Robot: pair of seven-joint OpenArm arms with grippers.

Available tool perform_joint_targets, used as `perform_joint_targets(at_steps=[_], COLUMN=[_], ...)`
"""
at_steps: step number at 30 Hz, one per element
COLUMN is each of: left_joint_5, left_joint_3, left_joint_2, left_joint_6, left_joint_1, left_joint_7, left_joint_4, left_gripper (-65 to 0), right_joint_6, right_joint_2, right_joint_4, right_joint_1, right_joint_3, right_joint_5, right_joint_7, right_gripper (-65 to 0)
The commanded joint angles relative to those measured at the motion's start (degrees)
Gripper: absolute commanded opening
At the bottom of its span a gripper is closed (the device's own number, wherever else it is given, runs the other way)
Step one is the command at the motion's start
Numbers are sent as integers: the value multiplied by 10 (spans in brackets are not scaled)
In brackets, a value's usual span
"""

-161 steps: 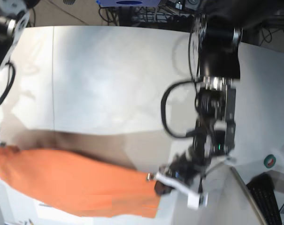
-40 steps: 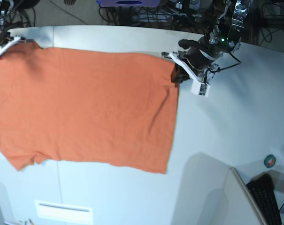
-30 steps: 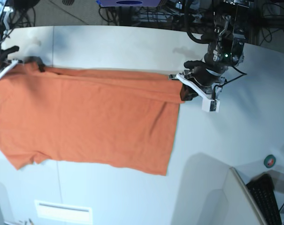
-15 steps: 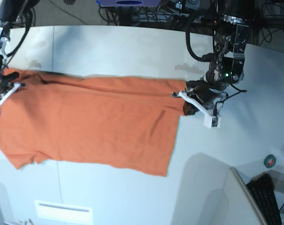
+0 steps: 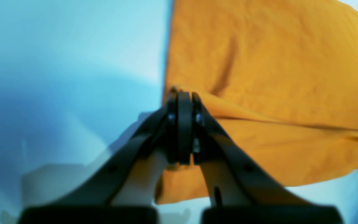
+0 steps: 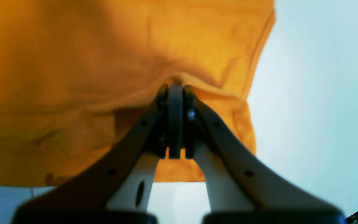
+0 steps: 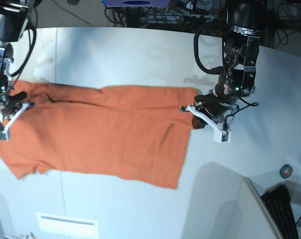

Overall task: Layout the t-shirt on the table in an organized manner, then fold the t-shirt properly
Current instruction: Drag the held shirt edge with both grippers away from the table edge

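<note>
One orange t-shirt (image 7: 100, 134) lies across the left and middle of the white table (image 7: 140, 55), its far portion doubled over toward the near side so a folded band runs along the far edge of the cloth. The near hem reaches toward the table's near side, with a sleeve at the near left. The left gripper (image 7: 196, 110) is clamped tight on the t-shirt's far right corner, its fingers pressed together on a pinch of cloth in the left wrist view (image 5: 180, 93). The right gripper (image 7: 11, 105) is likewise closed on the far left corner, as its wrist view shows (image 6: 175, 87). A dark keyboard (image 7: 282, 209) sits near right, beside an angled white panel (image 7: 230, 209).
</note>
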Motion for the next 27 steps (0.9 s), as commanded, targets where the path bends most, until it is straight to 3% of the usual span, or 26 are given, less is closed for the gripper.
perform_joint_targets(at_steps=[1,21,22,24,27], left_joint_5=[-3,-3,-3,-3,-3], left_joint_3=[-2,-8,-8,-8,-9], left_joint_2=[-3,-3,-3,-3,-3], left_joint_6=[-3,-3,-3,-3,-3], left_joint_1=[-10,-21,-21,-21,-21], left_joint_7=[-11,-12,-12,-12,-13], left_joint_4=[9,8,8,8,8], left_gripper=[-650,-650,-650,-650,-457], right_joint_6=[-6,-6,-6,-6,-6], right_joint_2=[14,18,18,18,15], right_joint_4=[8,-14,-14,-14,1], right_joint_1=[14,35,35,35,29], right_joint_3=[1,2,2,2,4], right_joint_5=[-3,-3,-3,-3,-3], right_joint_7=[9,9,9,10,37], right_gripper=[-650,-650,-624,-477,-297])
